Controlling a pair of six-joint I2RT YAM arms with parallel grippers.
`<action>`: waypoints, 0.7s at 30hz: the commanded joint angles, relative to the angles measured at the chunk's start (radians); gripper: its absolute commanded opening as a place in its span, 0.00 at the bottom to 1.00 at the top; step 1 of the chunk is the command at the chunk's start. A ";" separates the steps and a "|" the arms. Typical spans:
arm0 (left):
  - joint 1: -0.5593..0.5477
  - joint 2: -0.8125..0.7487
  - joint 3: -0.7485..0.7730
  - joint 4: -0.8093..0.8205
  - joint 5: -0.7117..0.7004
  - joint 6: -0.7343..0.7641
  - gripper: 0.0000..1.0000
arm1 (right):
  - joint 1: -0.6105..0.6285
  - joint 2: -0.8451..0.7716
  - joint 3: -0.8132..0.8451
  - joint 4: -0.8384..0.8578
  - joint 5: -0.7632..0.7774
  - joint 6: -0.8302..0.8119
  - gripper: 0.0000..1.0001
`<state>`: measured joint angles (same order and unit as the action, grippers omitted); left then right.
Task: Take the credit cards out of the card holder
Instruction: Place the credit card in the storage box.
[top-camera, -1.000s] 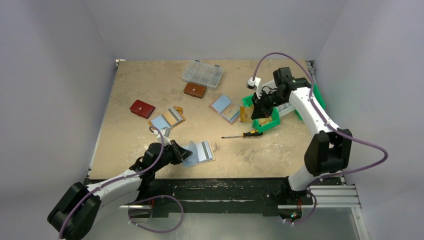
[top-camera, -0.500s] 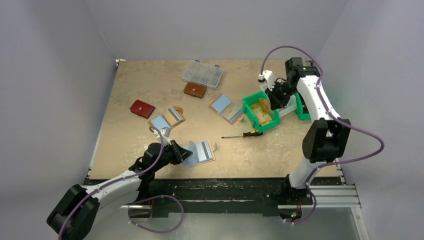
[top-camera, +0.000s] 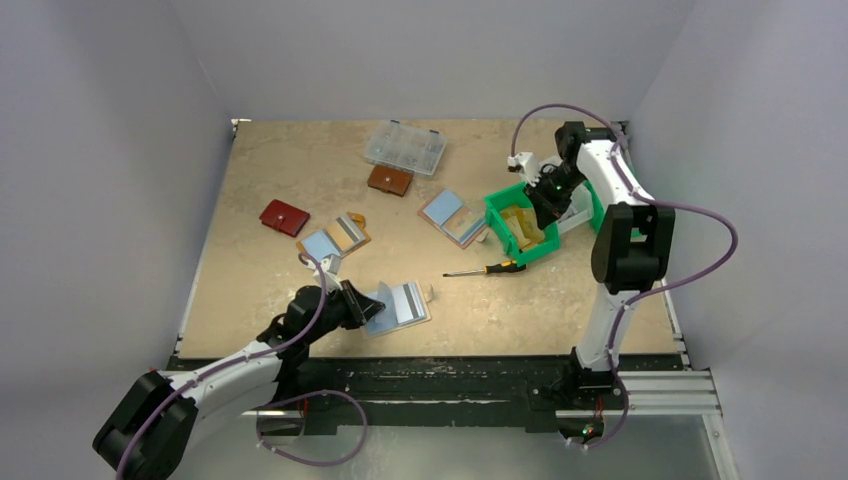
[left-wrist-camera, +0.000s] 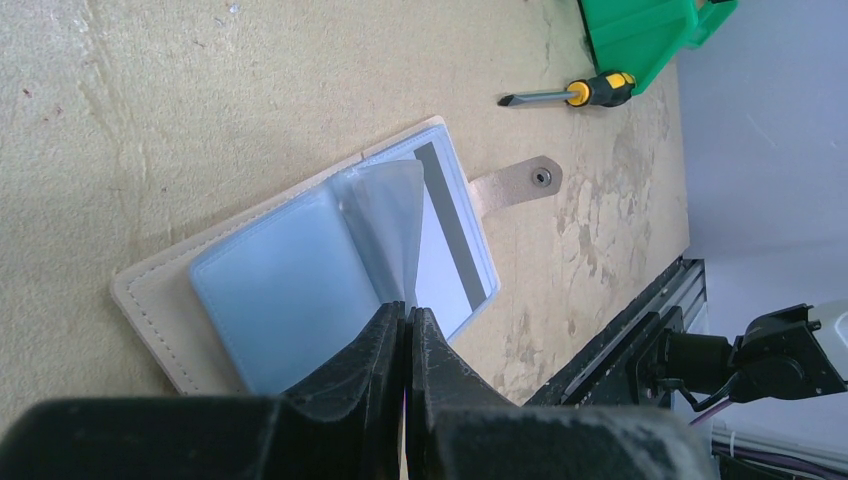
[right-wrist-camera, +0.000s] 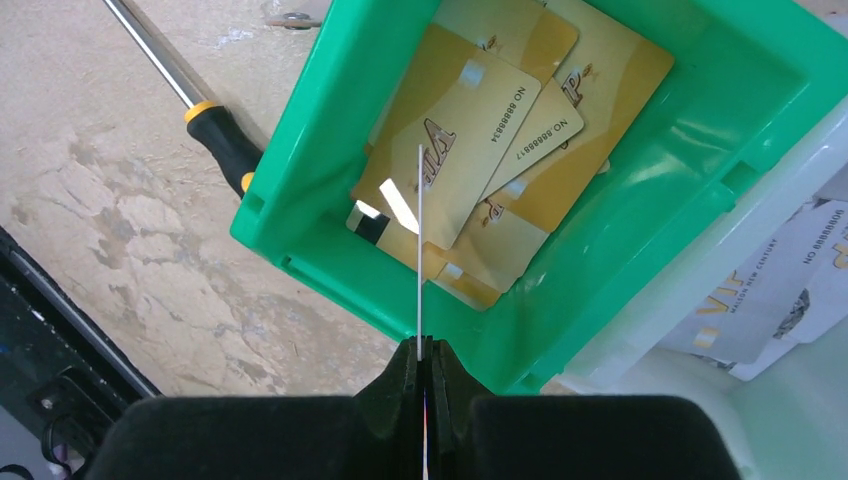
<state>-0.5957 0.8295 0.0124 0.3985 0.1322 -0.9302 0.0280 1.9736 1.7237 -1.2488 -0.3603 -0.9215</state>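
Now both grips are tight.
The left fingers (left-wrist-camera: 385, 350) pinch a sleeve (left-wrist-camera: 395, 225) of the open holder (left-wrist-camera: 270, 290) on the table (left-wrist-camera: 200, 100); the right fingers (right-wrist-camera: 390, 390) grasp a card (right-wrist-camera: 419, 240) edge-on over the green bin (right-wrist-camera: 300, 230).

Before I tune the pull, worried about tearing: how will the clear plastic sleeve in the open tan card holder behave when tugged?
Probably floppy: the clear plastic sleeve curls upward where the left tool pinches it. The tan card holder looks light and lies unpinned, so it may lift or slide.
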 joint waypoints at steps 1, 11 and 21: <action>0.004 -0.002 -0.075 0.019 0.016 0.018 0.00 | 0.013 0.016 0.059 -0.047 -0.012 -0.017 0.06; 0.004 0.019 -0.072 0.034 0.020 0.017 0.00 | 0.072 0.057 0.060 -0.004 0.051 0.037 0.14; 0.004 0.007 -0.065 0.018 0.019 0.019 0.00 | 0.074 0.037 0.093 0.112 0.146 0.156 0.30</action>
<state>-0.5957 0.8444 0.0124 0.4011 0.1345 -0.9306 0.1043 2.0411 1.7687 -1.1988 -0.2638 -0.8253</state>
